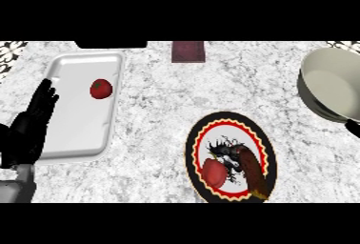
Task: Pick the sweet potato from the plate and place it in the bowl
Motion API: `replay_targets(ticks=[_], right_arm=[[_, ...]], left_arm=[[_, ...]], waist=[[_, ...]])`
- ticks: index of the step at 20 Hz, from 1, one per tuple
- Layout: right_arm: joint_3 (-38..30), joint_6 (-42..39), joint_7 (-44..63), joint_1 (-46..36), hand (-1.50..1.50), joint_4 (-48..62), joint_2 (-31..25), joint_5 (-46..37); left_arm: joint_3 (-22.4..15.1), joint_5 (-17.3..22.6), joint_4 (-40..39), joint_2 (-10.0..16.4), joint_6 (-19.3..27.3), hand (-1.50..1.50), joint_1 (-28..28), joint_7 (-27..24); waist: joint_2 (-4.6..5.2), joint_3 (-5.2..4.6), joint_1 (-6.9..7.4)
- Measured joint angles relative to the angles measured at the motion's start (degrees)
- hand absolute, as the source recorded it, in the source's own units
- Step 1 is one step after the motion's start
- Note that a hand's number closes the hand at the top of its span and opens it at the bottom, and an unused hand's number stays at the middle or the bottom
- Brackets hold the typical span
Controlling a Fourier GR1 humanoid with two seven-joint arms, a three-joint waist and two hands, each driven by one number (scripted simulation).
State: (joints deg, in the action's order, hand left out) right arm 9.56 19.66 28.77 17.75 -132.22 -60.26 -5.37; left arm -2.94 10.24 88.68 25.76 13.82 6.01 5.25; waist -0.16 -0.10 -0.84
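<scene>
On the speckled marble surface (162, 95) the long brown sweet potato (252, 169) lies on the black-rimmed plate (191, 152), apart from the pale bowl (337, 81), likely because the left hand (28, 128) rests with fingers released and the right hand (352, 127) barely shows.

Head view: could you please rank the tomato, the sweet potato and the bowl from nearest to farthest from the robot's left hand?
From the left hand, open at the left edge:
1. Tomato, on the white tray beside the hand.
2. Sweet potato, on the plate, lower centre-right.
3. Bowl, at the far right edge.
</scene>
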Motion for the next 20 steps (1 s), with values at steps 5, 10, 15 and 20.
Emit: replay_targets(ticks=[5, 10, 15, 20], right_arm=[[-1.6, -8.3, 9.0, -9.4, -1.50, 0.6, -3.1, 5.4], [2.6, -18.0, 14.2, -17.1, -1.50, 4.8, -6.1, 9.7], [9.0, -26.8, 18.3, -25.6, -1.50, 11.5, -3.8, 12.6], [15.4, -34.1, 23.2, -34.8, -1.50, 18.2, 3.1, 14.6]], left_arm=[[-0.3, -0.6, 0.2, -0.8, -0.7, 0.00, 1.5, 1.1], [-0.4, -0.9, -0.9, -1.4, -1.5, 0.00, 3.4, 1.1], [-0.4, -1.5, -3.0, -2.1, -2.2, 0.00, 4.5, 0.1], [0.5, -1.8, -3.3, -1.9, -2.9, 0.00, 5.4, 0.6]], waist=[[0.29, 0.00, 1.51], [0.64, -0.02, 2.75], [0.79, 0.00, 3.40], [0.67, 0.01, 3.30]])
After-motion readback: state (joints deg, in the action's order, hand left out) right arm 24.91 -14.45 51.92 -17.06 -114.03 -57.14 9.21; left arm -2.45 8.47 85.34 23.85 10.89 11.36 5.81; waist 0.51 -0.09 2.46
